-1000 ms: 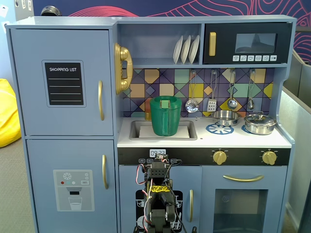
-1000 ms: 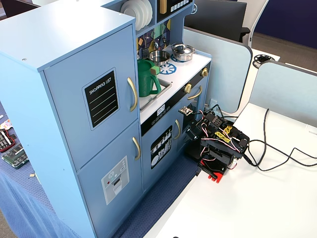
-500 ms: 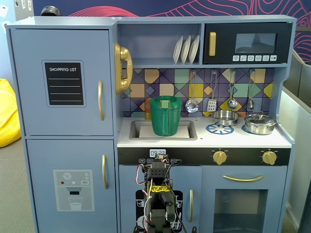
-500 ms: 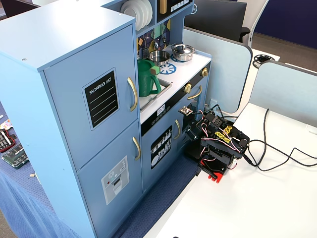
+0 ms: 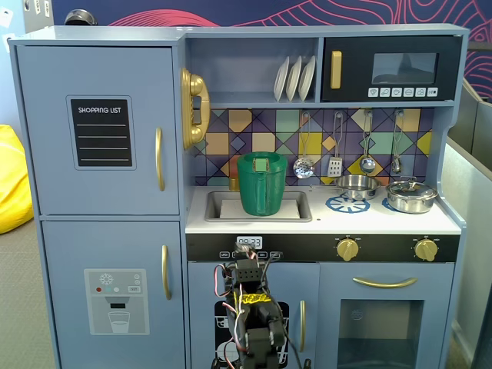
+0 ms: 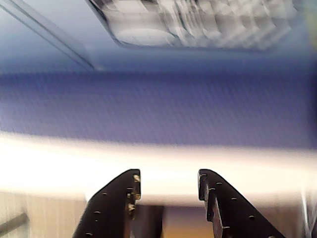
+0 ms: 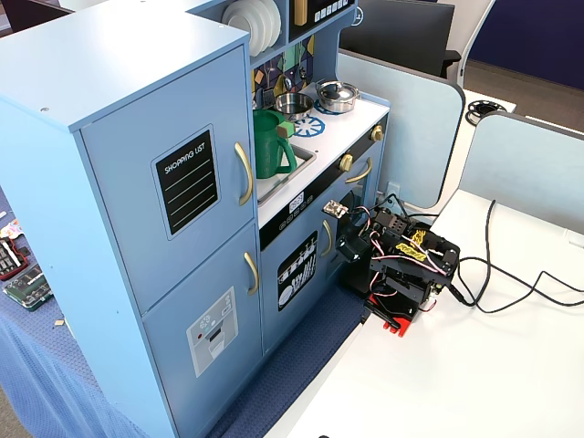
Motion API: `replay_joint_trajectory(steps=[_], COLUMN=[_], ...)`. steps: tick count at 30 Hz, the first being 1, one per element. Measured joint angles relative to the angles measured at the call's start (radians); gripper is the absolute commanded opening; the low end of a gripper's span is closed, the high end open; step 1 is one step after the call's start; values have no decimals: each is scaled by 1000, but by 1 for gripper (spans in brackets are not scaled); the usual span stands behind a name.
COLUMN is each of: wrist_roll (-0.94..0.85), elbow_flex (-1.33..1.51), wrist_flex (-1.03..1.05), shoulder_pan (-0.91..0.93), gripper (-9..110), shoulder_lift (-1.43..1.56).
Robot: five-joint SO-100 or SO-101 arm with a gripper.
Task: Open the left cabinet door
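The left cabinet door is blue-grey with a black "SHOPPING LIST" panel and a curved gold handle. It is shut, and it also shows in another fixed view with its handle. My arm is folded low in front of the small dish-rack door, far below and to the right of the left door. My gripper is open and empty, and points at the cabinet's base. The wrist view is blurred.
The water-dispenser door sits below the left door. A green pitcher stands in the sink. A gold toy phone hangs beside the left door. Pots sit on the stove. Cables trail over the white table.
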Motion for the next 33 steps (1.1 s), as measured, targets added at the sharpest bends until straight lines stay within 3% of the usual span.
replay_joint_trajectory(steps=[11,16,33], wrist_roll=[-40,-110,-202], elbow_flex=[-328,-472,-893], wrist_flex=[-653,-836,-962], shoulder_pan=[-316,-416,-480], gripper=[14,14,14], shoulder_lift=[-256,-354,-715])
